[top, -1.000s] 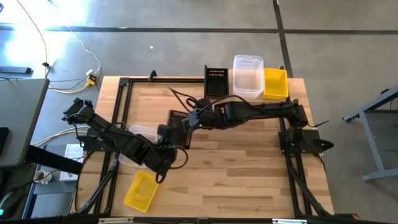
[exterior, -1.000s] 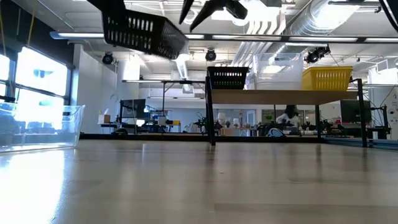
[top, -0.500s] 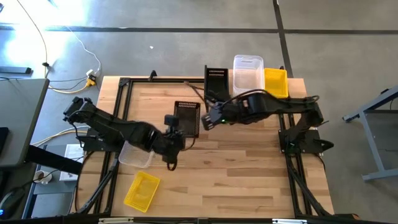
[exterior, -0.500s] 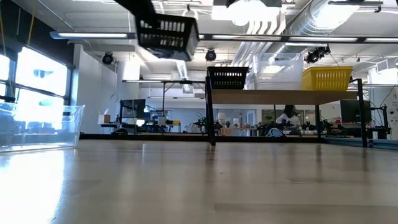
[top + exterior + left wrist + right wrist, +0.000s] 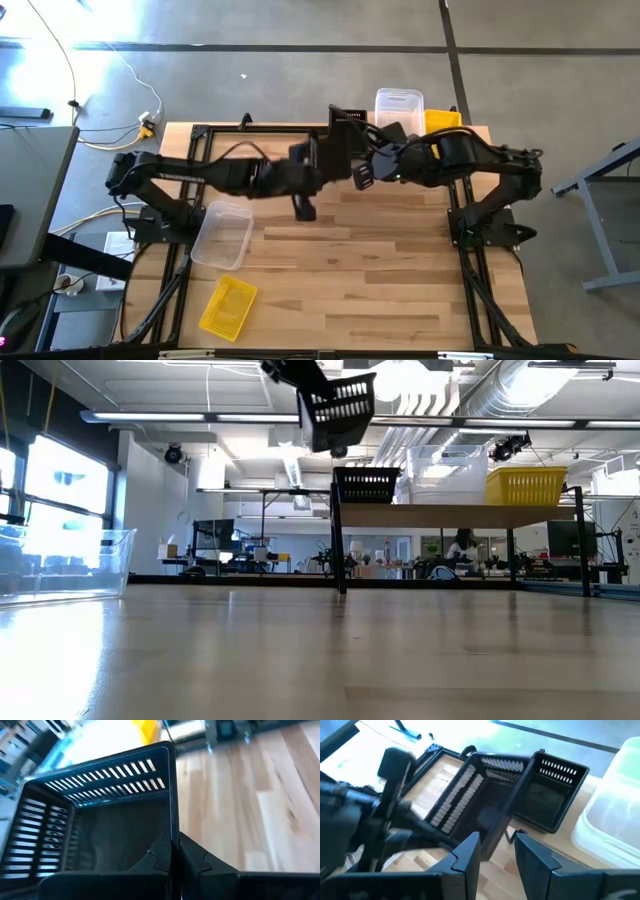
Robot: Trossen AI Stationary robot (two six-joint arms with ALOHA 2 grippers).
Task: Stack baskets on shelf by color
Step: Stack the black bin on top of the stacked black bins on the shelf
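The left tool (image 5: pixel 172 857) is clamped on the rim of a black basket (image 5: pixel 333 157), holding it in the air, tilted, just beside the black basket already on the shelf (image 5: pixel 460 516) — toward the bench's 12 o'clock edge. The right tool (image 5: pixel 496 851), fingers apart, hovers close at the carried basket's 3 o'clock side. On the shelf also stand a clear tub (image 5: pixel 398 112) and a yellow basket (image 5: pixel 444 120). Another clear tub (image 5: pixel 224 232) and another yellow basket (image 5: pixel 228 306) lie at the bench's (image 5: pixel 380 270) 8 o'clock.
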